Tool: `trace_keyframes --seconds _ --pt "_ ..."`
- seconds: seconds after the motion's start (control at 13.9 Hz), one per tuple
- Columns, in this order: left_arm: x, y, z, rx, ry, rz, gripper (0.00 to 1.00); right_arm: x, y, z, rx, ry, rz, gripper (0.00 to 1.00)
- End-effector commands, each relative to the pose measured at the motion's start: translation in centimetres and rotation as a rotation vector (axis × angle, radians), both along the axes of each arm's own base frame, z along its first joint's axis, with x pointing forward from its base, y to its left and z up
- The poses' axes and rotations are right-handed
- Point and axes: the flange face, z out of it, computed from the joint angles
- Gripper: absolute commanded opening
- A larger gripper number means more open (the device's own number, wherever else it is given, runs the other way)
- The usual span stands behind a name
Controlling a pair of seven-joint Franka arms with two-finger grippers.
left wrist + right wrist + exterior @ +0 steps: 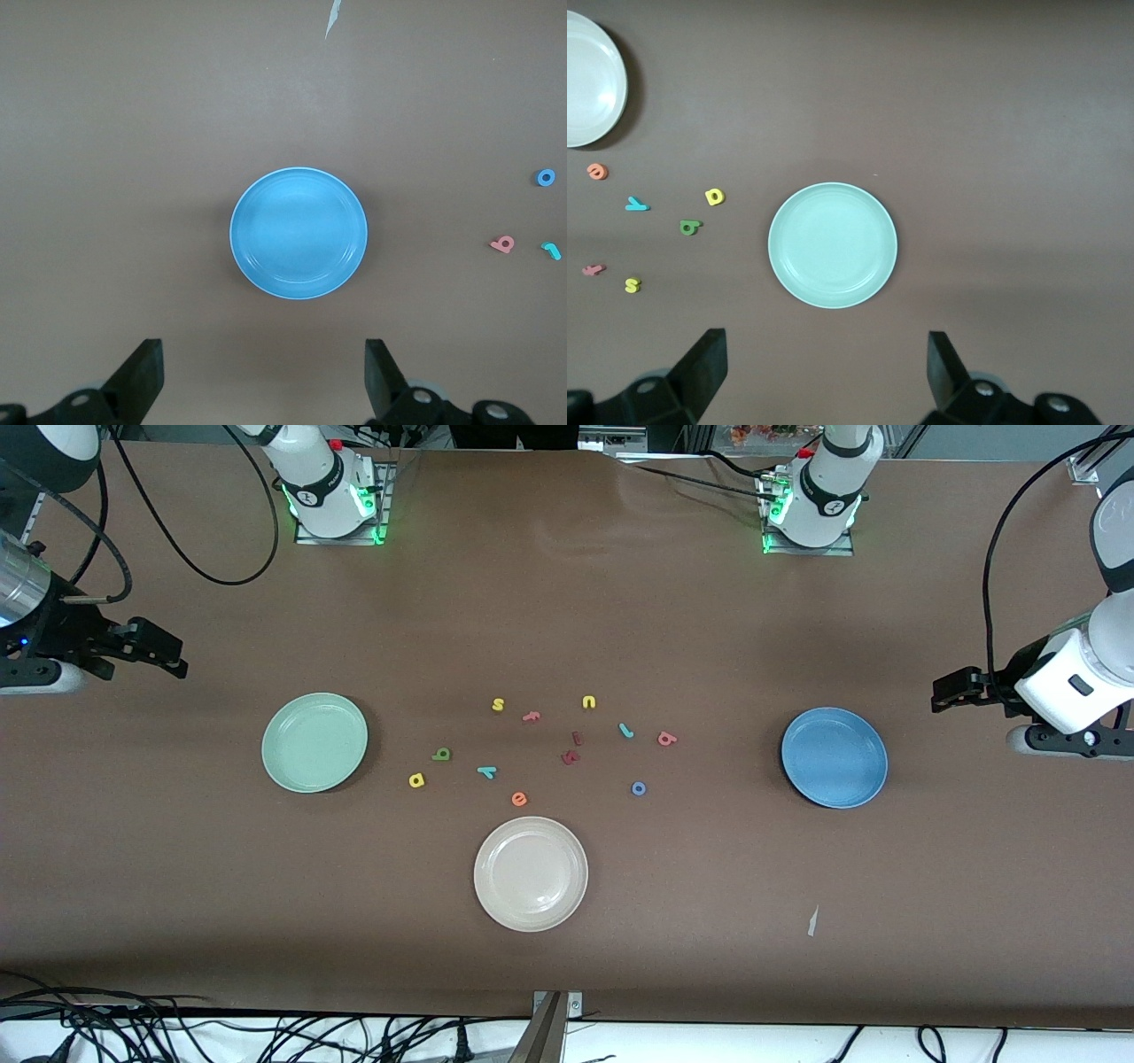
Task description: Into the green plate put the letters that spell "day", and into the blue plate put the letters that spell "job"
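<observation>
Brown tabletop (567, 602) carries the green plate (314, 742) and the blue plate (834, 757), both without letters. Between them we see the d (441, 755), a (416, 780), y (486, 771), j (625, 731), o (639, 788) and b (666, 739). They look light and soft; we should pinch each by its edges. Our left claw (266, 376) and right claw (827, 372) hover, fingers apart.

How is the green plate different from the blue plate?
The green plate is pale mint; the blue plate is medium blue. The green plate lies toward the right arm's end of the table, the blue plate toward the left arm's end. Both are round, look equal in size, and hold nothing.
</observation>
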Motion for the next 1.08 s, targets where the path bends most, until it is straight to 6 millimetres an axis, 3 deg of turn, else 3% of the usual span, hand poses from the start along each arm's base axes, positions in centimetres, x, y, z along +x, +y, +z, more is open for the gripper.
trace_keyframes --seconds 0.0,0.65,0.79,1.01 --pt "-0.5 0.0 0.3 -0.008 -0.003 -0.018 1.0 -0.1 0.5 0.2 0.002 -0.007 0.005 1.0" --pt "-0.5 -0.2 0.3 -0.007 -0.002 -0.015 1.0 -0.5 0.9 0.2 0.003 0.008 0.009 1.0" --pt "-0.5 -0.7 0.2 -0.008 0.001 -0.024 1.0 -0.2 1.6 -0.2 0.005 0.009 0.003 1.0" --pt "-0.5 -1.9 0.1 -0.007 0.004 -0.024 1.0 0.7 5.2 -3.4 -0.001 0.064 -0.008 1.0"
